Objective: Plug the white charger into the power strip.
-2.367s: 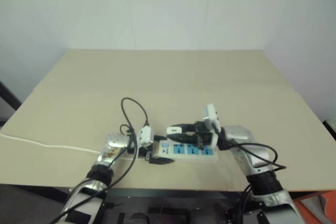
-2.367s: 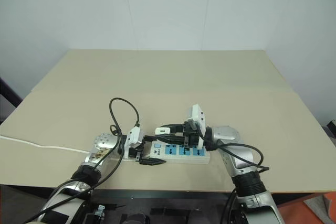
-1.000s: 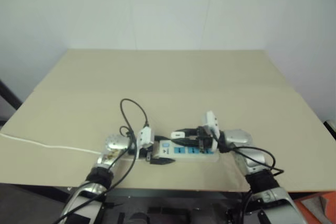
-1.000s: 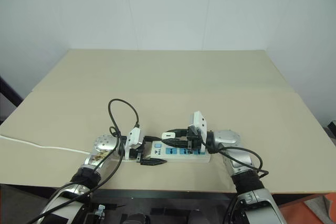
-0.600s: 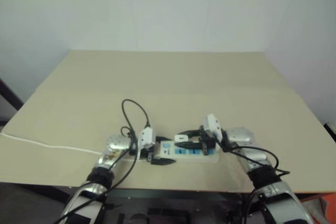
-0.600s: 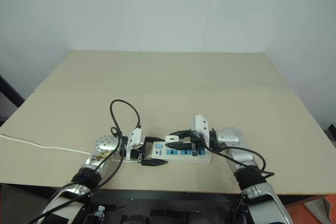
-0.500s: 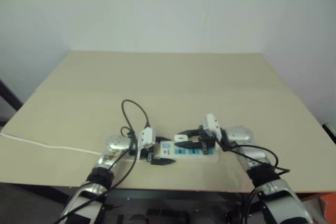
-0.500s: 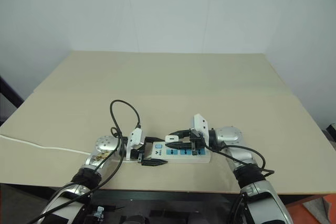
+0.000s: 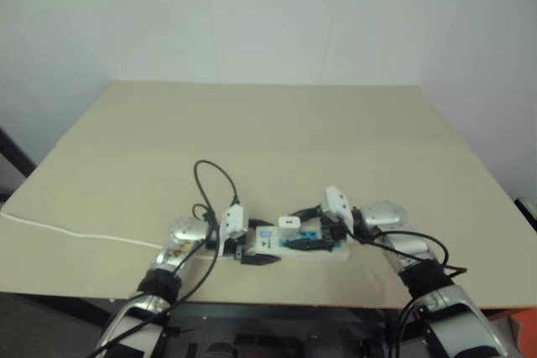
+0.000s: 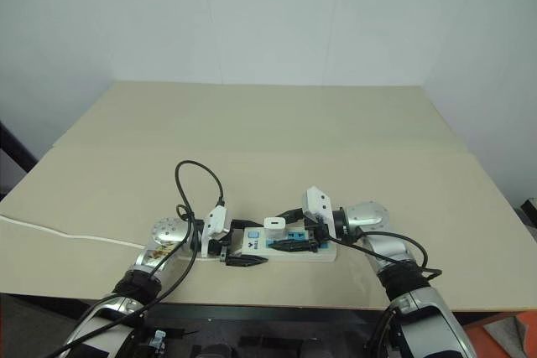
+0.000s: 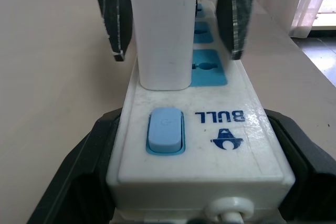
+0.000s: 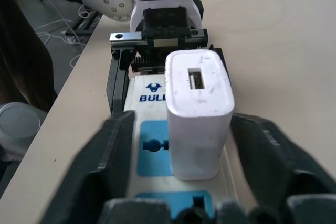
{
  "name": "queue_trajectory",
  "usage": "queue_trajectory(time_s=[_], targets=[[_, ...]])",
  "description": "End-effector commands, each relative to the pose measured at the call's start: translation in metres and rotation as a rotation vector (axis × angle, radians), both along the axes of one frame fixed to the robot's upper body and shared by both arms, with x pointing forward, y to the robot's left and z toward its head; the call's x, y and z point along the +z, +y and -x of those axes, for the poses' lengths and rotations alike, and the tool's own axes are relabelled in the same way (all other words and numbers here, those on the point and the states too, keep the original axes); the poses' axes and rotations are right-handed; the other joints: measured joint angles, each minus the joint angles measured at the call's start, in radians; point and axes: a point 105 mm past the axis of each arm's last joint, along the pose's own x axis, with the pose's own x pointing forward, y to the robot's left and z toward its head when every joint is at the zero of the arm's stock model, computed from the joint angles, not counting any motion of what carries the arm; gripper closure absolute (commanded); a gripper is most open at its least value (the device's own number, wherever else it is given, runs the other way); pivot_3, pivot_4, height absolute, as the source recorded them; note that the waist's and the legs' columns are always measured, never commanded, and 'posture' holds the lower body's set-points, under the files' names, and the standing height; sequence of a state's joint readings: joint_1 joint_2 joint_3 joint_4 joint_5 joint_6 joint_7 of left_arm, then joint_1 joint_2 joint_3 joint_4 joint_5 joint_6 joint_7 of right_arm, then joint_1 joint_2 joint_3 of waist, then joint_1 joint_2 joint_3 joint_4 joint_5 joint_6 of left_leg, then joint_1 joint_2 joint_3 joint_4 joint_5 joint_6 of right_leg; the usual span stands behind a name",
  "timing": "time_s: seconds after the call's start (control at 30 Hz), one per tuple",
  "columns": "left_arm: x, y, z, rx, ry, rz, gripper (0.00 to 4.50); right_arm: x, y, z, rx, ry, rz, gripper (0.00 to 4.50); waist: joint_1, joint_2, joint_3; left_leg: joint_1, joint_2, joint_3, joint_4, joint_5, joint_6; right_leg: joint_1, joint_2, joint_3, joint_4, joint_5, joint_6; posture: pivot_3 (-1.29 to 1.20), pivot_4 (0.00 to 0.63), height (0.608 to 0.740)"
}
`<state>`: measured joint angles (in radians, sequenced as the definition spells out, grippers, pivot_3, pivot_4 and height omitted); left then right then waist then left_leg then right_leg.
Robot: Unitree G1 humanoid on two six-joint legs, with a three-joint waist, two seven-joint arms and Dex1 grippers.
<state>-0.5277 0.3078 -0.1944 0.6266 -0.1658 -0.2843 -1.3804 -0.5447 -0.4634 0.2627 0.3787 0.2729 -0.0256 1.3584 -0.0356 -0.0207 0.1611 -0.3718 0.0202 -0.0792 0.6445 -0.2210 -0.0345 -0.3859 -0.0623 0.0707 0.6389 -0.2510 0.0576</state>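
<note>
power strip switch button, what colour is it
Light blue, on the white power strip; clearest in the left wrist view.

Both arms reach inward, low and facing each other. Left pincer (image 10: pixel 243 254): fingers spread wide. Right pincer (image 10: pixel 284 233): fingers (image 12: pixel 113 166) parted, clear of contact on either side.

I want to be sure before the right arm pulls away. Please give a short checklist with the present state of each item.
1. Small white boxy charger stands upright in the long white power strip with blue sockets: ok.
2. Right gripper jaws apart, clear of the charger on both sides: ok.
3. Left gripper jaws around the strip's switch end: ok.
4. Charger pushed fully home: cannot tell.
5. Strip flat on the beige table: ok.
</note>
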Motion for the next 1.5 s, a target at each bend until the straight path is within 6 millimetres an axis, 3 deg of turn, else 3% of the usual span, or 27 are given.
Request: queue_trajectory(time_s=[0.03, 0.13, 0.2, 0.27, 0.43, 0.6, 0.77, 0.9, 0.93, 1.03, 1.23, 1.5], targets=[[-0.01, 0.001, 0.006, -0.011, 0.032, -0.021, 1.18, -0.03, -0.005, 0.014, 0.023, 0.105, 0.101, 0.04, 0.0, 0.0, 0.0, 0.0, 0.0, 0.0, 0.0, 0.0, 0.0, 0.0, 0.0, 0.0, 0.0, 0.0, 0.0, 0.0, 0.15, 0.74], [-0.006, 0.002, 0.005, 0.002, 0.03, -0.016, 1.18, -0.031, -0.005, 0.013, 0.02, 0.083, 0.114, 0.04, -0.001, 0.0, 0.0, 0.0, 0.0, 0.0, 0.0, 0.0, 0.0, 0.0, 0.0, 0.0, 0.0, 0.0, 0.0, 0.0, 0.15, 0.74], [0.0, 0.007, 0.004, 0.0, 0.052, -0.027, 0.46, -0.032, -0.005, 0.012, 0.013, 0.069, 0.123, 0.0, -0.003, 0.0, 0.0, 0.0, 0.0, 0.0, 0.0, 0.0, 0.0, 0.0, 0.0, 0.0, 0.0, 0.0, 0.0, 0.0, 0.15, 0.74], [0.013, 0.012, 0.005, -0.019, 0.042, -0.015, 0.05, -0.033, -0.004, 0.011, 0.013, 0.066, 0.125, 0.0, -0.008, -0.002, 0.001, 0.0, 0.0, 0.0, 0.0, 0.0, 0.0, 0.0, 0.0, 0.0, 0.0, 0.0, 0.0, 0.0, 0.15, 0.74], [0.051, 0.023, 0.001, 0.015, -0.047, 0.052, 0.05, -0.034, 0.0, 0.009, 0.01, 0.051, 0.119, 0.0, -0.009, -0.004, 0.001, 0.0, 0.001, 0.0, 0.0, 0.0, 0.0, -0.001, 0.001, 0.0, 0.0, 0.0, 0.0, 0.0, 0.15, 0.74], [0.086, 0.045, 0.014, -0.032, -0.011, 0.031, 0.05, -0.024, -0.001, 0.001, -0.024, 0.008, 0.091, 0.0, -0.016, -0.005, 0.002, 0.001, 0.004, 0.001, -0.001, 0.0, 0.0, -0.001, 0.003, 0.0, 0.001, 0.0, -0.002, 0.0, 0.15, 0.74], [0.122, 0.074, 0.016, 0.027, -0.026, 0.043, 0.05, 0.018, -0.03, 0.0, -0.081, -0.083, 0.039, 0.0, -0.003, -0.005, 0.008, -0.001, 0.004, 0.001, -0.002, 0.0, 0.0, -0.003, 0.003, -0.001, 0.001, -0.001, -0.003, 0.0, 0.15, 0.74], [0.117, 0.095, 0.017, 0.147, -0.033, 0.009, 0.05, 0.065, -0.074, -0.001, -0.191, -0.168, 0.012, 0.0, -0.005, -0.002, 0.017, -0.012, 0.004, 0.001, -0.001, 0.0, 0.0, -0.014, 0.003, -0.001, 0.002, -0.001, -0.003, 0.0, 0.15, 0.74], [0.117, 0.099, 0.02, 0.162, -0.03, 0.003, 0.05, 0.074, -0.083, 0.0, -0.207, -0.184, 0.014, 0.0, -0.004, 0.003, 0.023, -0.018, 0.004, 0.001, -0.001, 0.0, 0.0, -0.02, 0.002, 0.0, 0.003, 0.0, -0.004, 0.0, 0.15, 0.74], [0.119, 0.111, 0.028, 0.199, -0.026, -0.013, 0.05, 0.092, -0.103, 0.003, -0.252, -0.195, 0.02, 0.0, -0.009, 0.001, 0.032, -0.02, 0.004, 0.001, -0.001, 0.0, 0.0, -0.023, 0.002, 0.0, 0.004, 0.002, -0.008, 0.0, 0.15, 0.74], [0.127, 0.127, 0.031, 0.254, -0.029, -0.031, 0.05, 0.105, -0.118, 0.008, -0.27, -0.188, 0.038, 0.0, -0.011, 0.0, 0.033, -0.018, 0.008, 0.003, -0.001, 0.0, 0.0, -0.022, 0.005, 0.0, 0.003, 0.0, -0.006, 0.0, 0.15, 0.74], [0.126, 0.123, 0.035, 0.249, -0.013, -0.016, 0.05, 0.1, -0.117, 0.009, -0.267, -0.18, 0.052, 0.0, -0.008, 0.0, 0.033, -0.02, 0.008, 0.004, -0.001, 0.0, 0.0, -0.023, 0.005, 0.0, 0.003, 0.0, -0.006, 0.0, 0.15, 0.74]])
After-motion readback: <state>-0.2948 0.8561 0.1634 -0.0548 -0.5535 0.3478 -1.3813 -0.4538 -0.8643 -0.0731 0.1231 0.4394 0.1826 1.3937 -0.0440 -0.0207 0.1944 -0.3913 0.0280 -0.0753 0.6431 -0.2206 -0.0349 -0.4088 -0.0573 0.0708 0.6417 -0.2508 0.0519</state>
